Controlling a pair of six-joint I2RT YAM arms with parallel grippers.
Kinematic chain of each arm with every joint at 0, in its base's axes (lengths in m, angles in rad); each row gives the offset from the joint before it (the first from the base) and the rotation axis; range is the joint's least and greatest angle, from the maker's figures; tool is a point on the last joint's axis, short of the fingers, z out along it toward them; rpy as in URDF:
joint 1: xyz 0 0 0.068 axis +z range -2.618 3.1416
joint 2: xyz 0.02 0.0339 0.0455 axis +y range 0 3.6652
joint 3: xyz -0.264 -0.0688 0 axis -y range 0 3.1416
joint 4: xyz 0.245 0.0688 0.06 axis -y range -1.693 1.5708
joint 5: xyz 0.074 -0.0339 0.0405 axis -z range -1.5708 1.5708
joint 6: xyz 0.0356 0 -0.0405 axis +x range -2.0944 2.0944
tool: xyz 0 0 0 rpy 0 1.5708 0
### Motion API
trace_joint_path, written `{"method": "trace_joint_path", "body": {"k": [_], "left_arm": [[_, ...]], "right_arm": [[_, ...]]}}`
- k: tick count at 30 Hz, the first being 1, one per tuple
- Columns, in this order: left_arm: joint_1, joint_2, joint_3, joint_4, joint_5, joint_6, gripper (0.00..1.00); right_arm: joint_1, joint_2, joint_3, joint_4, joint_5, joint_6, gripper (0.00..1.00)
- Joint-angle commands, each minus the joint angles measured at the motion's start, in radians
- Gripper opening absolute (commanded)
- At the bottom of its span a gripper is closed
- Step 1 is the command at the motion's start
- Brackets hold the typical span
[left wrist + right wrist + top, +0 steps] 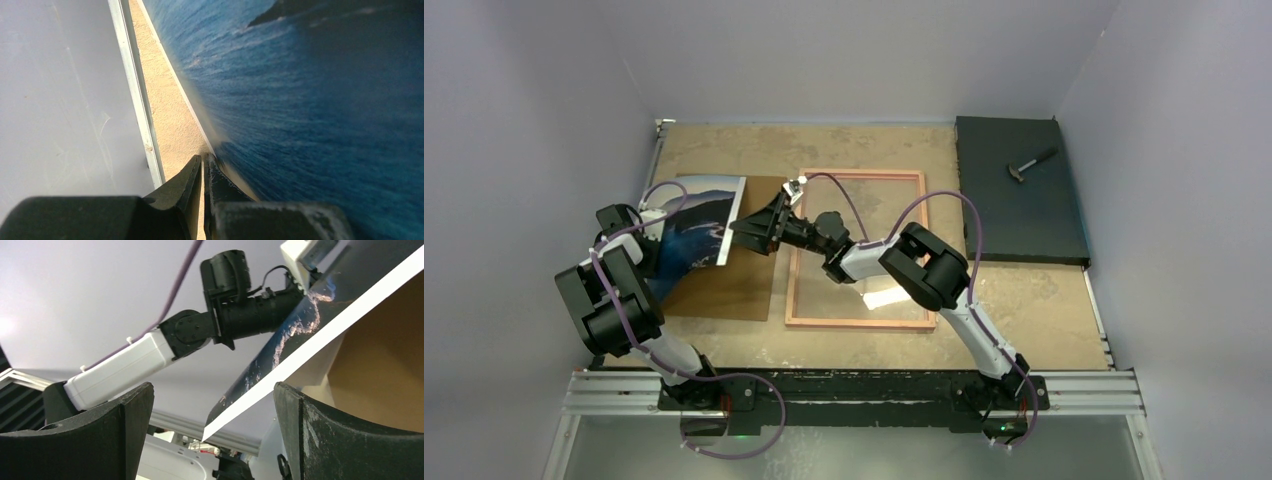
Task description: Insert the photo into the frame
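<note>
Photo (709,205), thin white-bordered blue print, seems floppy, best held by opposite edges; left gripper (204,161) pinches one; right gripper (212,388) gapes, empty.

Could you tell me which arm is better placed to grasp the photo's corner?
Right: the open right gripper brackets a corner of the photo; the left gripper is shut on its opposite edge.

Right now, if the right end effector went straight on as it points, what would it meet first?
Probably the photo: its white-edged corner sits inside the open right end effector, though depth is unclear.
</note>
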Motion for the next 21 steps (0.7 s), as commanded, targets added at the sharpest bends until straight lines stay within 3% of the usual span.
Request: {"method": "trace_joint_path", "body": {"k": [1,3,11,14,18,21], "left_arm": [[-0.016,0.028,-0.034,-0.120,0.113,-0.012,0.04],[-0.016,0.029,-0.034,-0.120,0.115,-0.013,0.04],[-0.016,0.039,-0.033,-0.118,0.116,-0.014,0.04],[-0.016,0.038,-0.035,-0.119,0.120,-0.014,0.04],[-0.016,0.039,-0.041,-0.120,0.121,-0.011,0.04],[-0.016,0.025,-0.042,-0.125,0.122,-0.005,0.04]], "right_arm": [[0.010,0.001,0.066,0.107,0.014,0.052,0.91],[0.013,0.004,0.063,0.112,0.014,0.062,0.92],[0.027,-0.073,0.004,-0.139,0.054,-0.007,0.92],[0.033,-0.067,-0.003,-0.123,0.102,0.021,0.92],[0.034,0.033,0.116,-0.044,0.086,0.129,0.91],[0.040,0.075,0.232,-0.162,0.067,0.100,0.89]]}}
